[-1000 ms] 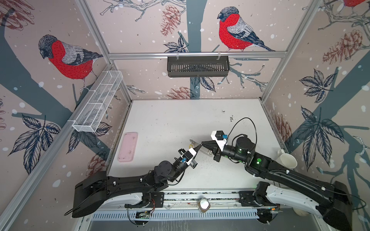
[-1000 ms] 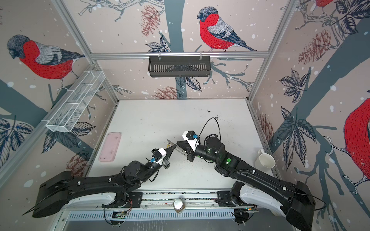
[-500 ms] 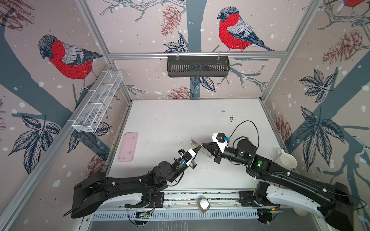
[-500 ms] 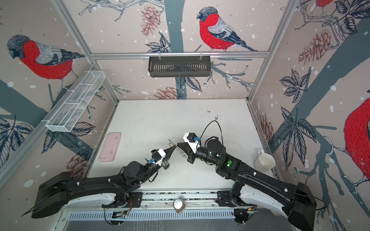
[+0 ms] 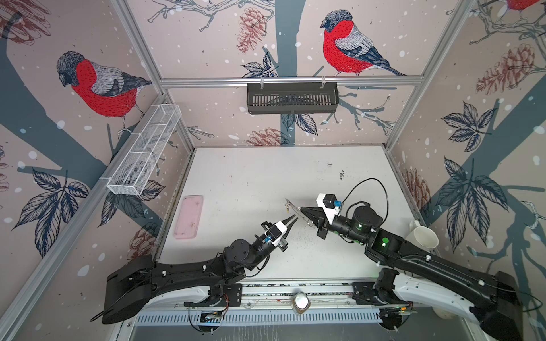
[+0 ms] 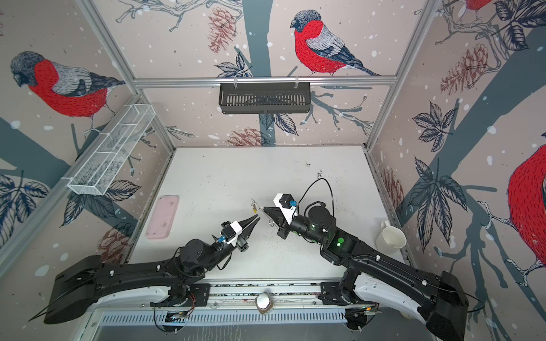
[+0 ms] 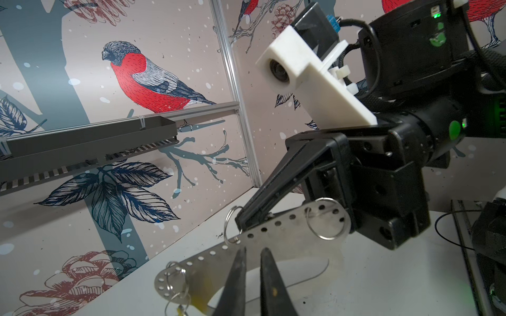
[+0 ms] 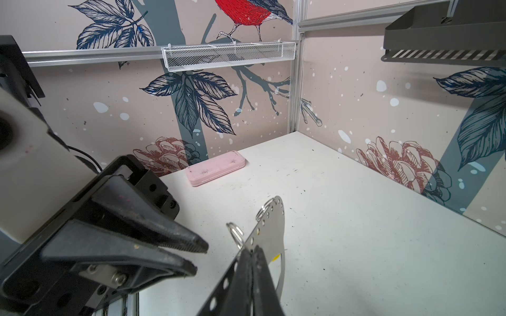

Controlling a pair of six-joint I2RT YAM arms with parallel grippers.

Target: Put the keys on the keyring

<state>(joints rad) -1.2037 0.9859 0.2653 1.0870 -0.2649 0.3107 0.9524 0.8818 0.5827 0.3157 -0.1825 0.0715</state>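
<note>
Hovering close beside the plate, the left gripper shows its jaws parted just a crack, with nothing between them. Facing it, the right gripper is clamped tight on the holed edge of the keyring, holding it tilted and clear of the white table. Small metal rings dangle along that edge, and the yellow-tagged key hangs off the far end. Further out on the left, the pink tray lies flat by the side wall. At the back, a black shelf hangs on the rail.
</note>
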